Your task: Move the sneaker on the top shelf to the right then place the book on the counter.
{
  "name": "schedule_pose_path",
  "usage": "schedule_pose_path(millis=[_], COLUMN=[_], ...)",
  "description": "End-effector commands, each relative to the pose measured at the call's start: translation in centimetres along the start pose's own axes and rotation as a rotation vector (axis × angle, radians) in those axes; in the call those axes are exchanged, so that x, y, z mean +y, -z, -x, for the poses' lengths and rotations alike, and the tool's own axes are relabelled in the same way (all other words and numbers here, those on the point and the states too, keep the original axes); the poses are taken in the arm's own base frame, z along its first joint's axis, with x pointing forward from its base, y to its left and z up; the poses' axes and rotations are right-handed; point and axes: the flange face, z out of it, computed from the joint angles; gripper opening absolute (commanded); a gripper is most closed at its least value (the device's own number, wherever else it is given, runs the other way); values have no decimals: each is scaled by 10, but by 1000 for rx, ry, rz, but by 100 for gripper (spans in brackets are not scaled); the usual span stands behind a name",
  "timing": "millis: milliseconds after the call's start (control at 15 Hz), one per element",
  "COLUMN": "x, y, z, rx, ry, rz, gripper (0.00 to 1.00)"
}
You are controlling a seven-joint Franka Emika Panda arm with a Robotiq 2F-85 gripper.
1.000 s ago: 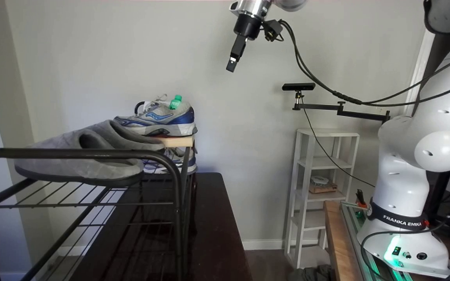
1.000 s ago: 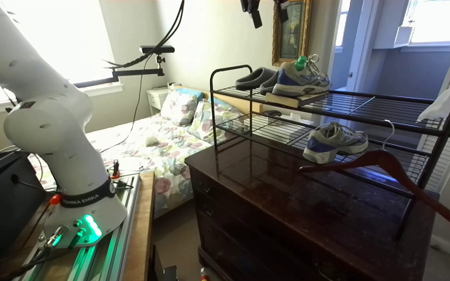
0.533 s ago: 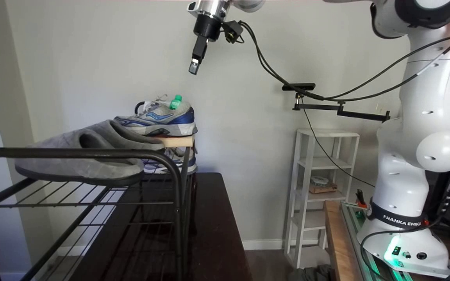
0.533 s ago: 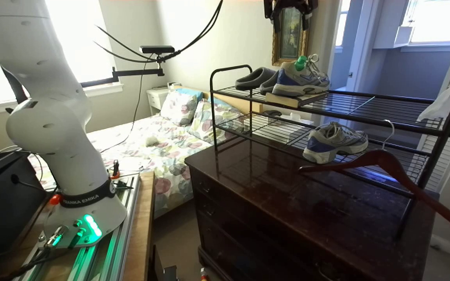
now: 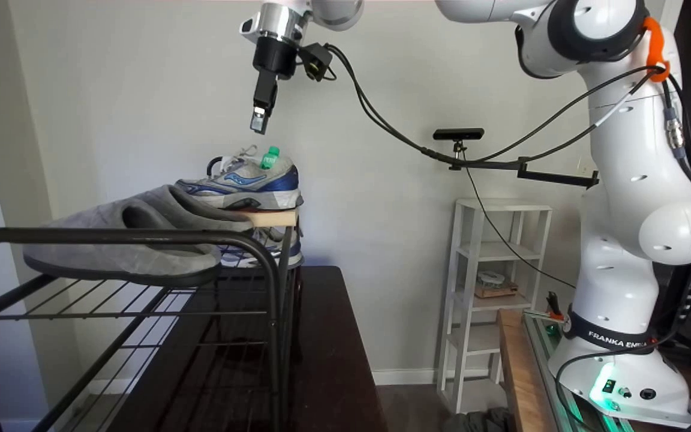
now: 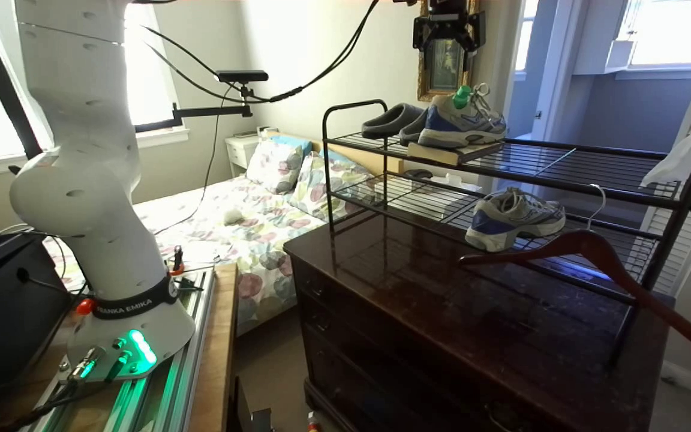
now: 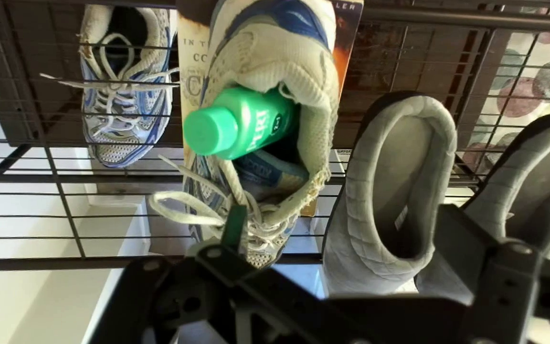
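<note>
The pincer (image 5: 258, 123) hangs spread above the upper running sneaker (image 6: 459, 127) (sneaker-moving step, surely); next: lower, grip, shift it from the book on the rack's top shelf.

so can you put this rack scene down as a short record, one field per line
gripper: open and unloaded, above the rack
upper sneaker: resting on the book
green bottle: poking out of the upper sneaker
book: lying on the top shelf
slippers: beside the upper sneaker, top shelf
lower sneaker: on the lower shelf
task status: book not yet cleared
</note>
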Motion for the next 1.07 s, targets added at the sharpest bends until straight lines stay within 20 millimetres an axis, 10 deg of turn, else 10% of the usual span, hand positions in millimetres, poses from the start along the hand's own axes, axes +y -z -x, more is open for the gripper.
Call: schedule_pose_path(millis=[0, 867, 933, 1000], x=[-9, -1, 1, 3], y=[-21, -82, -86, -88], z=[-16, -13, -11, -10], rx=[-26, -158, -169, -177], ry=[-56, -122, -121, -121], rz=[8, 68, 75, 78], gripper=[100, 100, 75, 74])
